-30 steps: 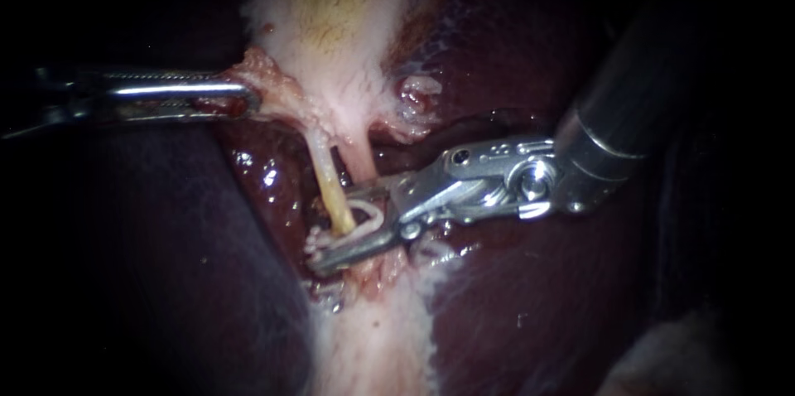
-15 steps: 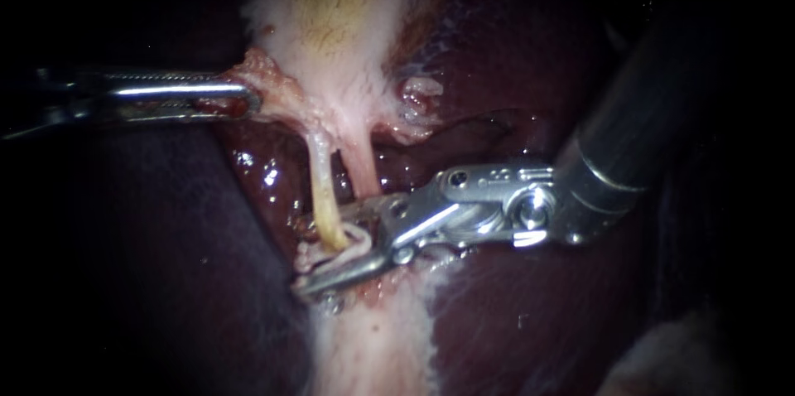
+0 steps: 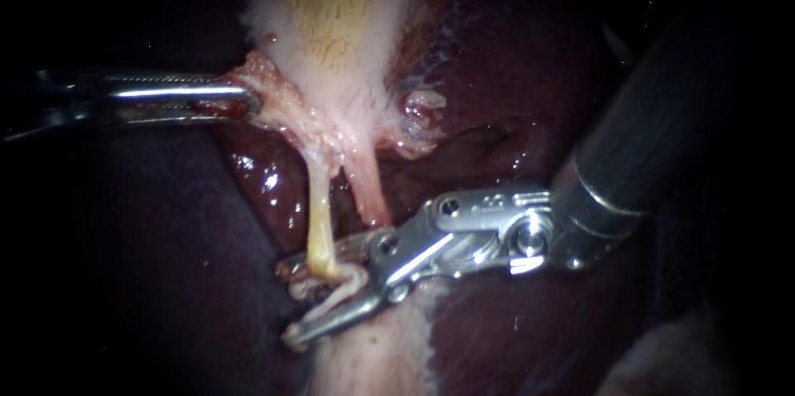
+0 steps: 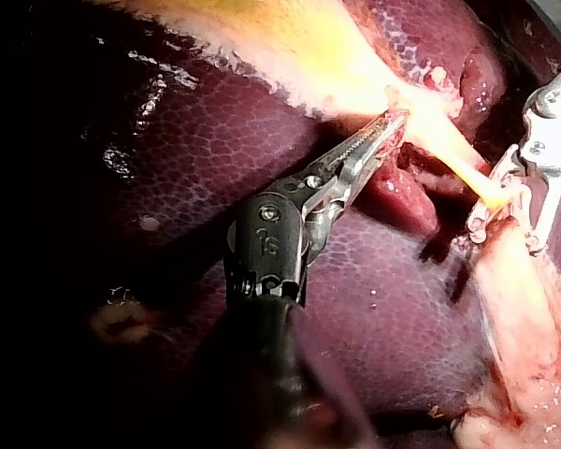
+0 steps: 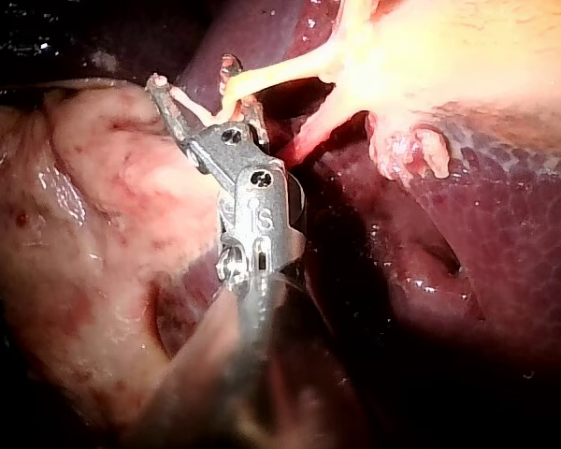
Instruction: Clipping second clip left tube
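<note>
Two tubes run down from the gallbladder (image 3: 331,15). The yellowish left tube (image 3: 319,214), near upright in the endoscope view, drops into the right instrument's tool (image 3: 288,301), whose jaws gape crosswise around its lower end without clamping it, a pale clip-like loop (image 3: 339,295) between them. The left instrument's tool (image 3: 247,101), farther off, is closed on the gallbladder's edge.

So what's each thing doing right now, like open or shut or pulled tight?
Left instrument: jaws shut on the gallbladder's edge.
Right instrument: jaws open, with the left tube between them.
Left tube: stretched, uncut.
Right tube: stretched, uncut, its lower end hidden behind the right instrument.
Gallbladder: gripped at its edge by the left instrument.
</note>
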Controlling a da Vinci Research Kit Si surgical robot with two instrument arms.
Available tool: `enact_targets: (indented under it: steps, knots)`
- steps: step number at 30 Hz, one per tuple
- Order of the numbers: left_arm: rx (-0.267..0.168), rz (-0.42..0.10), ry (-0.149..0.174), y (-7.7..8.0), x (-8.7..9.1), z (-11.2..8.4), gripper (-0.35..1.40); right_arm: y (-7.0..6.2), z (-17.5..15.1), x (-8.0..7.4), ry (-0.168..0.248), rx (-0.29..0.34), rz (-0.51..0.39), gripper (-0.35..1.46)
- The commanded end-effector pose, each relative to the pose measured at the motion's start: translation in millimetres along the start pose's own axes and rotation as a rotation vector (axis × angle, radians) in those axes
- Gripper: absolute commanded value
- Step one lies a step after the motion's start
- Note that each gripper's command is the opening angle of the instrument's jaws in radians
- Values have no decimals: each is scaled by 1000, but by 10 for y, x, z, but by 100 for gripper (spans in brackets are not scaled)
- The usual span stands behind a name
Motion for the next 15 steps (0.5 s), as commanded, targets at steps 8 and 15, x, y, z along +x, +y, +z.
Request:
enact_targets:
  steps: [8, 15]
  knots:
    - [0, 0, 0, 0, 0, 0, -35, 4, -2, -2, 5, -18, 0, 39]
    - [0, 0, 0, -1, 0, 0, -35, 7, -5, -3, 8, -27, 7, 27]
